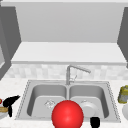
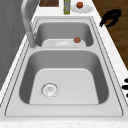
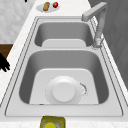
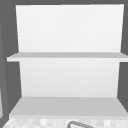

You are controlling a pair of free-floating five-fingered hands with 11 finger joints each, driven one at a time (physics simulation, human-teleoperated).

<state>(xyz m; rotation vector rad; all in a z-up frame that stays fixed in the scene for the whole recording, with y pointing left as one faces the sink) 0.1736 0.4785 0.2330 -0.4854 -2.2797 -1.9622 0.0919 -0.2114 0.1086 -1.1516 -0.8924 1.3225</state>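
My left hand (image 1: pixel 10 102) hovers open over the counter left of the sink (image 1: pixel 25 95), beside a plate (image 1: pixel 2 113) with food on it. My right hand (image 1: pixel 95 122) hangs at the sink's front edge by the right basin, fingers relaxed and holding nothing; it also shows in the left side view (image 2: pixel 111 17) and the right side view (image 3: pixel 3 63). A big red ball (image 1: pixel 67 114) sits in front of the sink's front rim. A white plate (image 3: pixel 63 92) lies upside down in the right basin.
The faucet (image 1: pixel 75 70) stands behind the divider, its spout over the right basin. A yellow-green jar (image 1: pixel 123 94) and a white plate (image 1: pixel 125 111) stand on the right counter. The left basin has a bare drain (image 2: pixel 49 89). Two open shelves (image 4: pixel 67 55) hang above.
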